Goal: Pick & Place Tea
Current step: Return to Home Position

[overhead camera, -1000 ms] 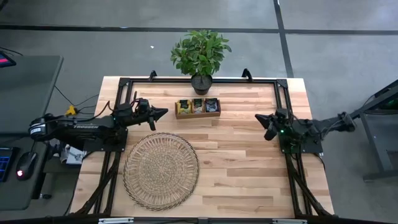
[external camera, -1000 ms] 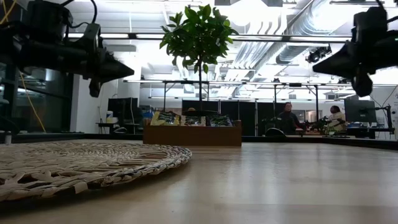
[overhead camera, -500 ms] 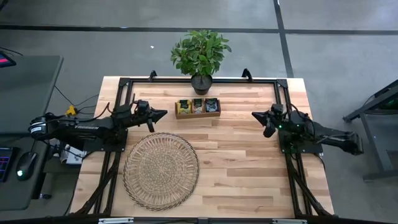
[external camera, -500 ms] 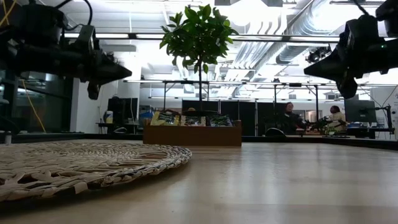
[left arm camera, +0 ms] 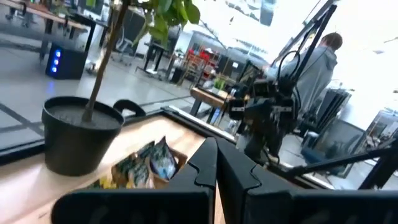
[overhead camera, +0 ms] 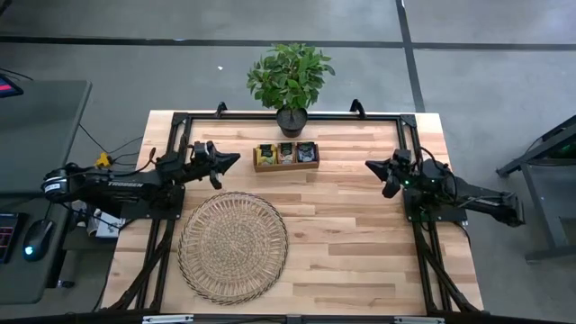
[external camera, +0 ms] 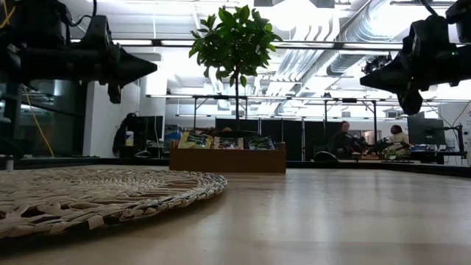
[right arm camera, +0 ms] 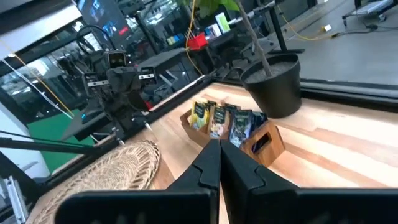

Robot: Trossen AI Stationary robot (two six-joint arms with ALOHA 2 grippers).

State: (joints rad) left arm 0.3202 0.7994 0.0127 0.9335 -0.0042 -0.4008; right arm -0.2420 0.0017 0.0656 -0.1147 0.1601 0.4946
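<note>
Wooden tray (overhead camera: 286, 166) holds the tea (overhead camera: 285, 152). Left gripper (overhead camera: 236, 159) and right gripper (overhead camera: 369, 166) hang over the table (overhead camera: 360, 252), fingers pressed together, empty.

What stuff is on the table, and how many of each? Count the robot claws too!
Wicker mat: 1
Wooden tray: 1, holding tea packets too bunched to count
Potted plant: 1
Claws: 2, the left claw and the right claw, both shut and empty
Total: 5
</note>
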